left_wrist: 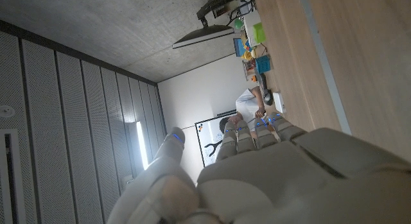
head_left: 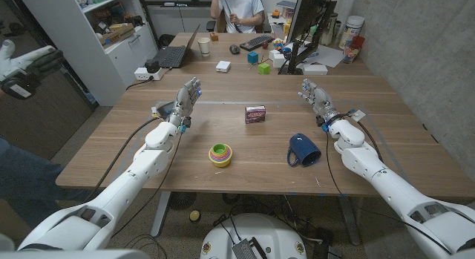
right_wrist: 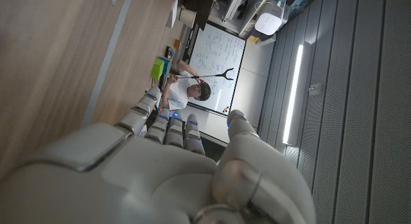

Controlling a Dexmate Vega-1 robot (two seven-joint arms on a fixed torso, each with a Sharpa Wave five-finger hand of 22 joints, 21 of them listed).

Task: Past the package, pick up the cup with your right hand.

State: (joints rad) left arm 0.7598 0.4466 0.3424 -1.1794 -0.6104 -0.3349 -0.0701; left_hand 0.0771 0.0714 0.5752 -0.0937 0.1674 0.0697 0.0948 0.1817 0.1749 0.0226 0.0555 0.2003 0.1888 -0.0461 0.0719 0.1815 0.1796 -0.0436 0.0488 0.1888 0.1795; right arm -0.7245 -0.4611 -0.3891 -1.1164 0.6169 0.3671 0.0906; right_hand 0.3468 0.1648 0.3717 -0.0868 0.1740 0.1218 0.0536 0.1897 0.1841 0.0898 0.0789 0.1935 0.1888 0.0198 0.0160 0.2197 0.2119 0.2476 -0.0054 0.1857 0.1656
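A dark blue cup [head_left: 303, 150] lies on its side on the wooden table [head_left: 223, 125], its handle toward the near edge. A small maroon package [head_left: 255, 114] stands further back, near the table's middle. My right hand [head_left: 318, 99] is raised to the right of the package and behind the cup, fingers apart, holding nothing; its palm fills the lower part of the right wrist view [right_wrist: 160, 172]. My left hand [head_left: 185, 101] stands at the left side of the table, fingers extended, empty; its palm shows in the left wrist view [left_wrist: 257, 179].
A stack of coloured rings [head_left: 220, 154] sits near the front middle. At the far end are a laptop [head_left: 174, 55], a keyboard [head_left: 257, 42], a paper cup [head_left: 204, 46], small blocks [head_left: 263, 67] and a monitor [head_left: 308, 25]. A person [head_left: 237, 10] sits behind the table.
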